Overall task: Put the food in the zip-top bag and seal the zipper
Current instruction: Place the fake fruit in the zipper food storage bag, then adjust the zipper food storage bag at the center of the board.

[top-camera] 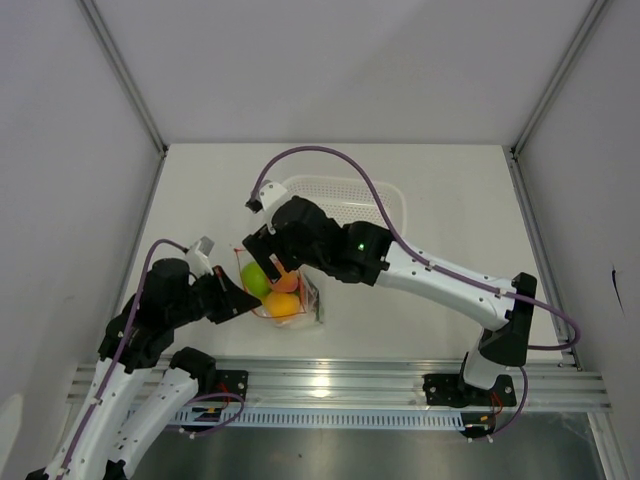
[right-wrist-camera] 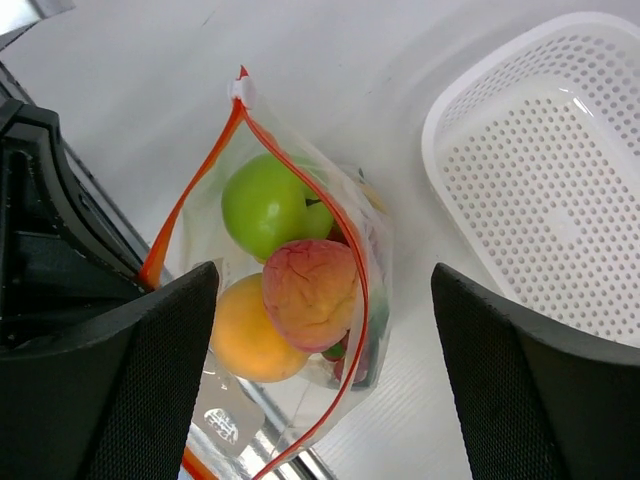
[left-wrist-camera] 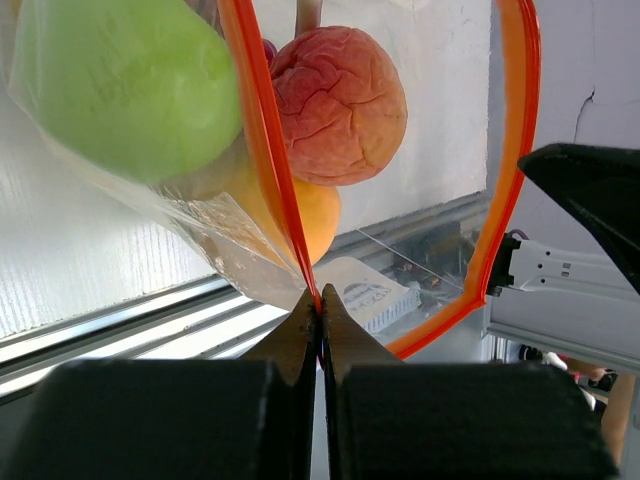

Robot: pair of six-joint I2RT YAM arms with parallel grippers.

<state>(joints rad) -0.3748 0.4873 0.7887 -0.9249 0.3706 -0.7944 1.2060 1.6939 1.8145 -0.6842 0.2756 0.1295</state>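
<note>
Sagging at 7 o'clock on the desk, the zip-top bag (top-camera: 308,303) is holding the green apple (right-wrist-camera: 265,205), peach (right-wrist-camera: 310,290) and orange (right-wrist-camera: 250,340); the left jaws are clenching its zipper (left-wrist-camera: 262,150), and the right jaws are hovering released above. Its film is seeming soft and slippery, so the stiffer strip is probably offering the safer hold.

Open zip-top bag (right-wrist-camera: 375,240), peach (right-wrist-camera: 310,292) in its mouth; basket (right-wrist-camera: 540,170) beside.

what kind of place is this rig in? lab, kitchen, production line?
Probably a lab test cell: plain white wall panels enclose a white table, the arms bolt to an aluminium rail, and the props are toy fruit in a zip-top bag near a white perforated basket.
</note>
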